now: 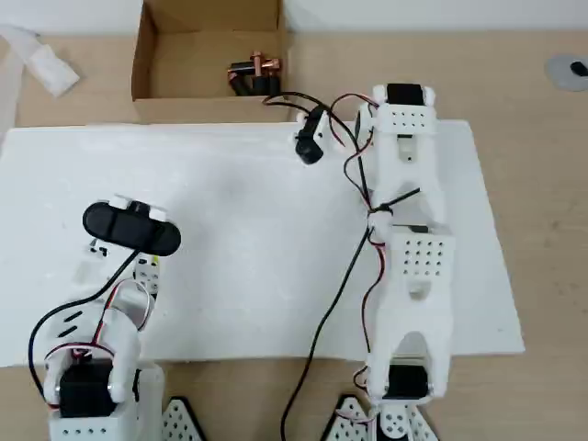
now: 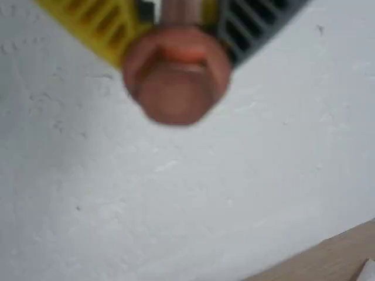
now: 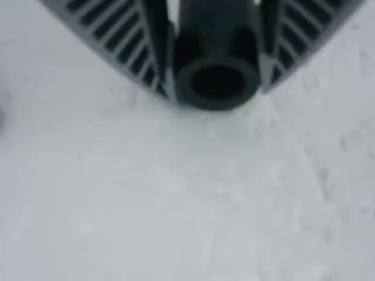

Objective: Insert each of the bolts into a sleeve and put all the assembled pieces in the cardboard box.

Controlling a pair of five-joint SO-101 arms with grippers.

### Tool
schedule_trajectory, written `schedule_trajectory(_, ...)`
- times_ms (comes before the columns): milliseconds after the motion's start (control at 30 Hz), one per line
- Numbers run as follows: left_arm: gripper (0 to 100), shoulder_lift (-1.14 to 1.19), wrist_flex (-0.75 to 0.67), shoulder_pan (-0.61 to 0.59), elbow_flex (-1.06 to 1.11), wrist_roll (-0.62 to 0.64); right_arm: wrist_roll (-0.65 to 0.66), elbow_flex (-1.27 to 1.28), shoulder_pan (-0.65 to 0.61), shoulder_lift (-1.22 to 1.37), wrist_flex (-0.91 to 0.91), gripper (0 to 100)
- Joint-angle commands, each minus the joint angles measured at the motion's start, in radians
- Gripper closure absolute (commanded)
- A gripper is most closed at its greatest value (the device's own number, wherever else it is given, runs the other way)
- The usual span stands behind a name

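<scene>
Several bolt-in-sleeve assemblies point(image 1: 255, 73) already lie in the cardboard box point(image 1: 142, 64), toward its 3 o'clock wall. The box sits at 11 o'clock on the table point(image 1: 542, 165). Another pair looks unjoined. The left gripper point(image 2: 176, 41) is clamped on a copper bolt point(image 2: 176, 82), and the right gripper point(image 3: 217, 88) on a black sleeve point(image 3: 218, 64), both over the white foam sheet point(image 1: 239, 230). Inserting and boxing this pair appear to remain.
</scene>
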Motion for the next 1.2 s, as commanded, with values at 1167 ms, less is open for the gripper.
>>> schedule_trajectory(1167,99,-0.008,0.052,-0.012,-0.057,0.000,-0.087,-0.053,-0.176,-0.079,0.018,77.4)
